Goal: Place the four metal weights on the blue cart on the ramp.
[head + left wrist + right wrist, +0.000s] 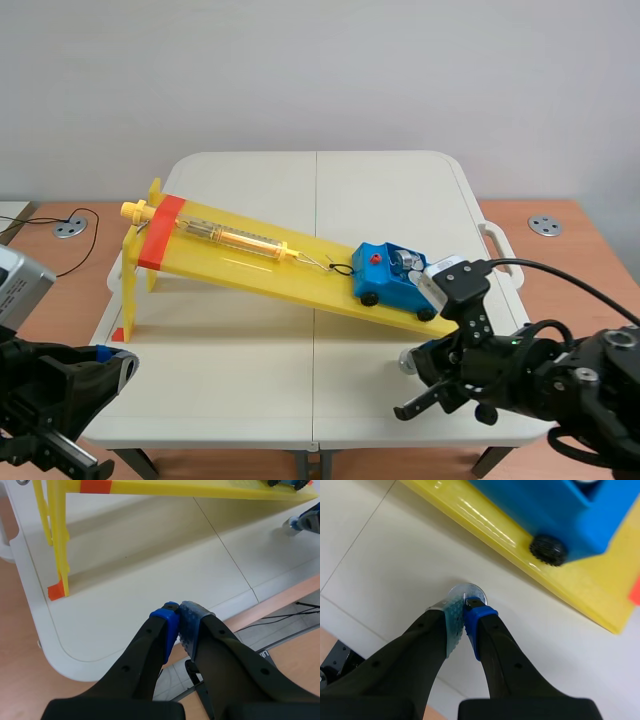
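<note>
Right gripper (464, 605) sits low over the table (240, 380), just beside the foot of the yellow ramp (250, 268). Its pads are pinched almost together on the metal weight (468, 591), the only one we see outside the cart. Left gripper (177, 612) hangs by the table's near edge, its pads meeting on nothing.

We judge three risks. The rising arm could clip the ramp's lower edge, which is very close, and shove the whole ramp. The blue cart (388, 282) stands near the ramp's lower end, tied by a wire to the spring scale (235, 237). A bump or a hard drop could make it jerk or roll. The weight seems to be held only at the pad tips, so it could slip out and roll away.

We count one table, one ramp, two grippers, one spring scale, one cart and one weight in the grip. Silvery metal shows inside the cart, but we cannot count those pieces.
</note>
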